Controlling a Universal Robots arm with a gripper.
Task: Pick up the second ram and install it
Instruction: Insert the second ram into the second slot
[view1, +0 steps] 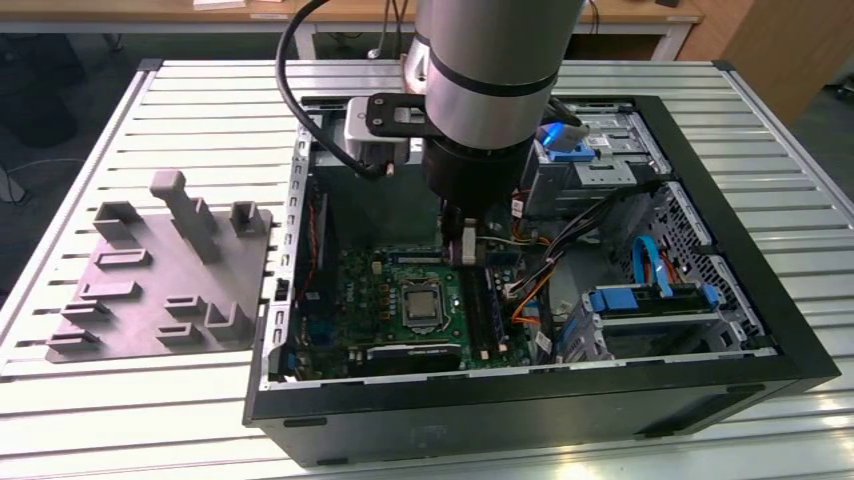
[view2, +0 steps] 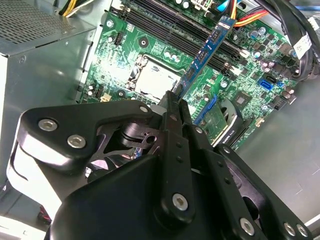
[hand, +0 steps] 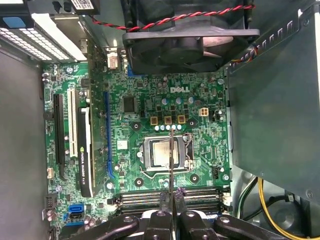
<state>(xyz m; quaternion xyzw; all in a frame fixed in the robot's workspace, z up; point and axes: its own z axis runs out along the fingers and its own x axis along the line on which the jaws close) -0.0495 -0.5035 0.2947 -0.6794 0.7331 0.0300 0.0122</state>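
We find the black, 2-fingered gripper (view2: 172, 100) pinched narrow on the second ram (view2: 207, 50), a thin, flat, blue memory stick. It is clamped near the middle, so its 2 ends jut out on either side of the fingertips over the green motherboard (view2: 150, 55). We judge this middle grip keeps the fingers clear of the crowded parts below. In the first wrist view the stick (hand: 171, 160) shows edge-on as a fine line over the silver, square processor socket (hand: 162, 152). It crosses the long, dark memory slots (hand: 200, 196) rather than lying along them, so we judge it is not seated. Whether its far end touches the board, we cannot tell. In the exterior view the gripper (view1: 463, 245) hangs inside the black, open-sided computer case (view1: 534, 420). That case holds the motherboard, a round black fan (hand: 185, 30) with a red and black lead, an upright expansion card (hand: 85, 145), and metal drive cages with blue rails (view1: 641, 295). Outside it, on the exterior view's left, the grey plastic fixture (view1: 160, 290) with upright tabs lies on the slatted metal table (view1: 801, 250).
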